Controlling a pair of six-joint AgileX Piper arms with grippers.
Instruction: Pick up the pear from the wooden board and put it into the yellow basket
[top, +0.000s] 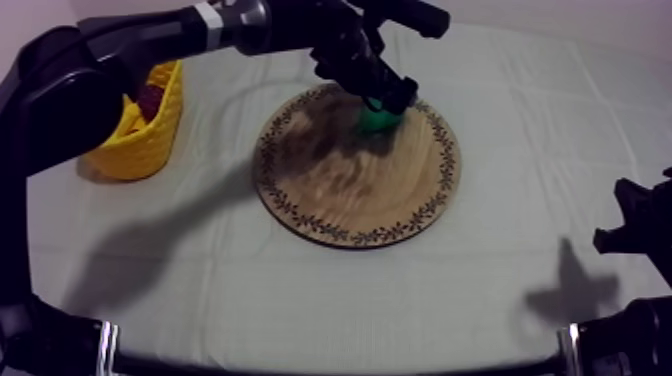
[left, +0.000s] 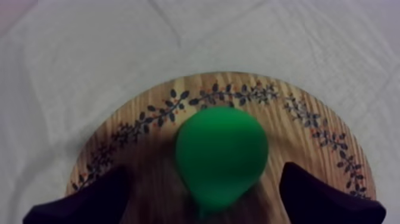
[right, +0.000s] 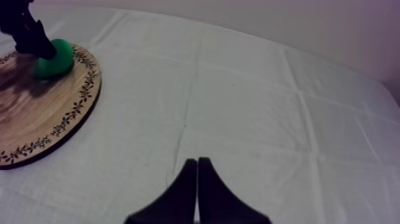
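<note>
Well, the desk (top: 300, 310) under its cloth carries everything. In the middle of it lies the wooden board (top: 340, 200). The yellow basket (top: 150, 145) stands well apart from the board, at my left side, with something dark inside that I cannot name.

My left gripper (top: 388, 98) reaches over the board and hangs at the pear (left: 220, 156). The pear rests on the board near the patterned rim, on the side far from the basket. My left fingers (left: 89, 199) are spread, one at each side of the pear. A gap shows on both sides, so they hold nothing yet. My right gripper (right: 197, 161) rests over bare cloth beside the board, its fingers pressed together on nothing.

I judge that the step in hand is the grasp. To do it well, I should keep the pear centred between the fingers and go low enough to take its wide belly. I should also close slowly, because a round smooth fruit may slip or roll toward the rim.

By count: one desk, one board, one basket, two grippers, one pear.
</note>
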